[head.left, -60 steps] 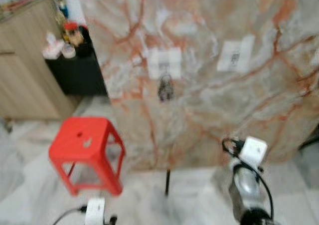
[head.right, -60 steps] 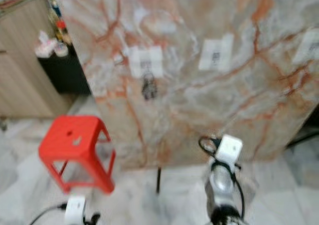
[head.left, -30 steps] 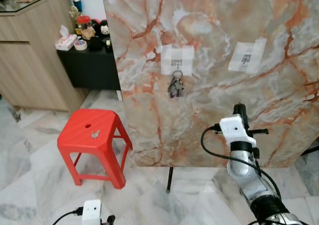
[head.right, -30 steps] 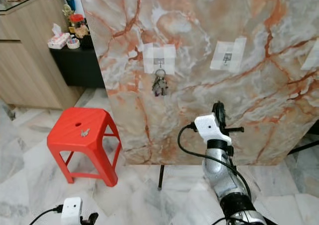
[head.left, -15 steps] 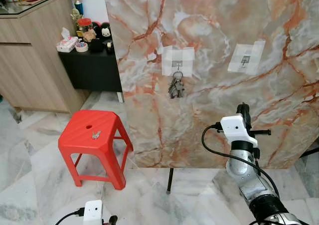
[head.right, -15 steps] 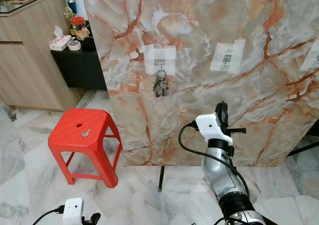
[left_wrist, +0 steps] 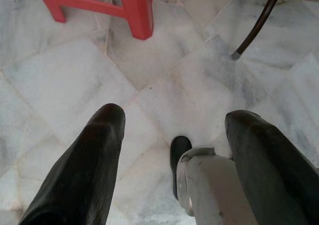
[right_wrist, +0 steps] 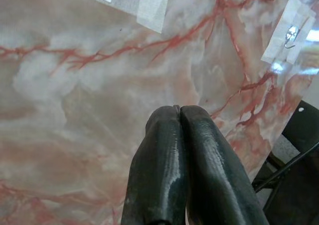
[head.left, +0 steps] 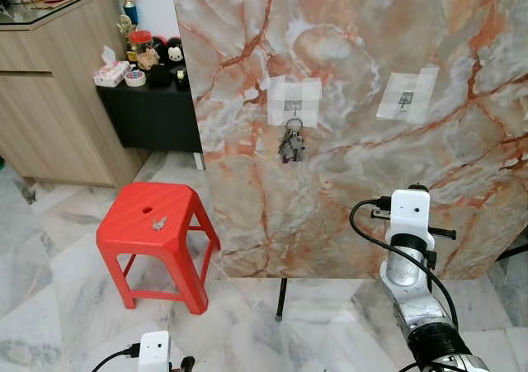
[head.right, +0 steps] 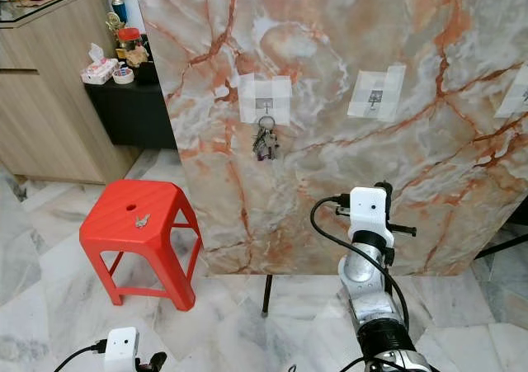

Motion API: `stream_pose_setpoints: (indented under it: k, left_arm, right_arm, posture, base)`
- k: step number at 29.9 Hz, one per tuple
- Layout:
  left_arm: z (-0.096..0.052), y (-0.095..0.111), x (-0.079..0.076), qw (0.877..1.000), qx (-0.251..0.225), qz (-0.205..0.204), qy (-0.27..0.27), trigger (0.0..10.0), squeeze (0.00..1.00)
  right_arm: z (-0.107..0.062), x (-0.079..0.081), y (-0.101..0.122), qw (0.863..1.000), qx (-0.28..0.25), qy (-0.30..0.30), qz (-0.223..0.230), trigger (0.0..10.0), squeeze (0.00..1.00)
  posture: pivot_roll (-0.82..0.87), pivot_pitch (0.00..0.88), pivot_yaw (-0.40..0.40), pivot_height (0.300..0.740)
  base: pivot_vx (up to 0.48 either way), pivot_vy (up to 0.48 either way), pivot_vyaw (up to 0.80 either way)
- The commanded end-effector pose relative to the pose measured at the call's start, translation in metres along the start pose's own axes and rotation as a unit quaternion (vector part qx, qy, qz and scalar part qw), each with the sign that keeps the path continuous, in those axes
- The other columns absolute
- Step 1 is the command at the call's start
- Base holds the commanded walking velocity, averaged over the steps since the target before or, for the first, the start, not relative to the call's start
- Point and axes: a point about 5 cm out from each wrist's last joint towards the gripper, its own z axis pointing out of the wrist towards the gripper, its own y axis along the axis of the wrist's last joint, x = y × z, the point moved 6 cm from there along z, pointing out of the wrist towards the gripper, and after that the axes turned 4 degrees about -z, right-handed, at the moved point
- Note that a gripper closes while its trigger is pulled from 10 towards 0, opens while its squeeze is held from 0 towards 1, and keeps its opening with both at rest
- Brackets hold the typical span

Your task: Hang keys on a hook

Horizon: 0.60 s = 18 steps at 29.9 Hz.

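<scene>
The right pincer [right_wrist: 179, 116] is clenched, its two black fingers pressed together with nothing between them, raised in front of the marble-patterned panel [head.left: 355, 75] and pointing at it. On that panel, up and toward the robot's left of the right arm, the keys [head.left: 291, 143] hang from a hook [head.left: 293, 108] fixed under a square of pale tape; a second taped hook [head.left: 406, 100] sits further right on the panel, bare. The left pincer [left_wrist: 172, 135] hangs low with its fingers spread apart, released, over the grey-veined marble floor [left_wrist: 164, 65], near a dark thin leg [left_wrist: 254, 28] of the panel's stand. A red plastic stool [head.left: 153, 223] stands on the floor to the left of the panel, with a small pale object [head.left: 157, 222] lying on its seat. Behind it a low black surface [head.left: 148, 108] carries a tissue box [head.left: 110, 71], jars and small figures, beside a wooden cabinet [head.left: 58, 91].
</scene>
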Motion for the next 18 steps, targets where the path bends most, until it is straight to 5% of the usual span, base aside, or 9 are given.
stream_pose_setpoints:
  k: [1,18]
  left_arm:
    - [-0.001,-0.0026,0.0009,1.0,0.002,0.002,0.0,10.0,0.0]
    - [-0.0004,-0.0004,-0.0019,1.0,-0.002,0.006,-0.005,10.0,0.0]
  right_arm:
    - [0.0013,-0.0009,-0.0036,1.0,0.016,-0.002,0.021,10.0,0.0]
    - [0.0017,-0.0033,-0.0087,0.999,0.029,-0.008,0.029,10.0,0.0]
  posture:
    - [-0.01,0.0,-0.008,0.706]
    - [-0.01,0.0,-0.008,0.706]
  base:
    - [0.274,0.0,0.0]
    - [0.305,0.0,0.0]
